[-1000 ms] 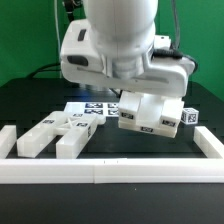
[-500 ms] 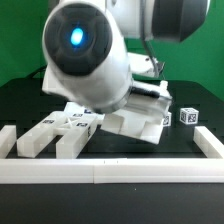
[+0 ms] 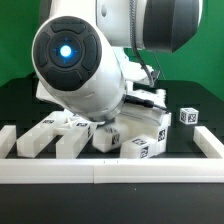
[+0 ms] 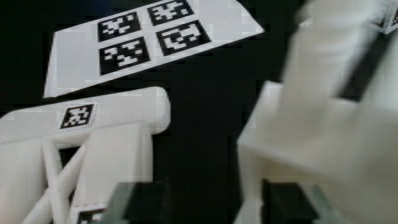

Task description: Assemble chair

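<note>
Fingers [image 4: 121, 205] parted, gap empty, no longer clamped; chair part [image 3: 130, 143] still tilted, not flat on table [image 3: 200, 142], 8 o'clock of small cube [image 3: 187, 116].

Arm casing [image 3: 95, 90] white; round end cap [image 3: 66, 50] black with glowing blue centre. Table [image 3: 18, 105] black. Border rails [image 3: 110, 172] plain white. Chair parts [image 3: 45, 135] white, black-and-white square tags on faces; small cube [image 3: 187, 116] likewise. Flat chair part [image 4: 107, 130] in wrist view white, two tags visible. Marker board [image 4: 151, 35] white, four black-and-white tags. Backdrop [image 3: 12, 40] green.

light: bright, even | wrist view: blurred | exterior view: soft
</note>
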Robot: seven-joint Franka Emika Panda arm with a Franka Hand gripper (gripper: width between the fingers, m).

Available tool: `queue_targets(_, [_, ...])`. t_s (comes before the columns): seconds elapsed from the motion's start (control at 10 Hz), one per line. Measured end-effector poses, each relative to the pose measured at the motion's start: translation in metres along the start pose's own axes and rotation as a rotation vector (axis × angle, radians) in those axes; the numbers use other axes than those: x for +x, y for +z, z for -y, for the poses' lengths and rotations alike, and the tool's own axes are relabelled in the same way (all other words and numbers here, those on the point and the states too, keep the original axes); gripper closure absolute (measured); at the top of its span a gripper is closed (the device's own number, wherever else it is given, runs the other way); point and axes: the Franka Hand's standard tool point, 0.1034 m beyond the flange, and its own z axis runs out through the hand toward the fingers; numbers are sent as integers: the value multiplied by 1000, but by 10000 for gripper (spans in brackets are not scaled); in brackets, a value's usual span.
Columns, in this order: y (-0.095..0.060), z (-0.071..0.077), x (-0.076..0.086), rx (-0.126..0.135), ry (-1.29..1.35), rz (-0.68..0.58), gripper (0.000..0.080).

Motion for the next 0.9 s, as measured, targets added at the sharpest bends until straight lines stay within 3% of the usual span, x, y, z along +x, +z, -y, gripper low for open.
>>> queue_targets(0.2, [-1, -1, 2, 3, 1, -9, 238])
queue_targets(0.3, [-1, -1, 3, 4, 2, -11, 238])
queue_targets(0.4, [-2, -3, 4, 8, -1, -14, 168])
queue_targets(0.5, [-6, -9, 7, 17, -15, -28, 155])
queue_targets(0.9, [-24, -28, 7, 57, -37, -67, 151])
